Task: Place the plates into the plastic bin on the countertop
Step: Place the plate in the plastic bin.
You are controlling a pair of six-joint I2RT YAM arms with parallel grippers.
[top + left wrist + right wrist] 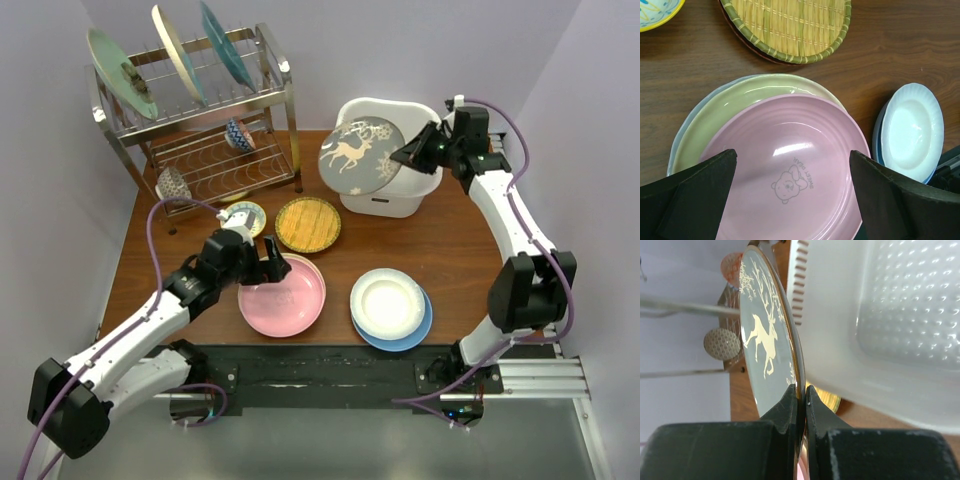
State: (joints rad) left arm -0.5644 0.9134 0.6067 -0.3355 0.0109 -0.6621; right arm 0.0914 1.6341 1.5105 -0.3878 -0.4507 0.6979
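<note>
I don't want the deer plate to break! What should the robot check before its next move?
1. Right claw shut on the reindeer plate rim: ok.
2. Reindeer plate fully over the plastic bin: not ok; it sticks out past the bin's rim.
3. Bin floor clear where the right wrist camera sees it: ok.
4. Left claw open over the pink plate: ok.
5. Left claw clear of the pink plate: ok.

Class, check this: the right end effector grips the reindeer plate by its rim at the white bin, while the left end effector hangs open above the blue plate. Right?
Not quite. The left wrist view shows the left end effector hanging open above the pink plate. The right end effector does grip the reindeer plate by its rim at the bin.
</note>
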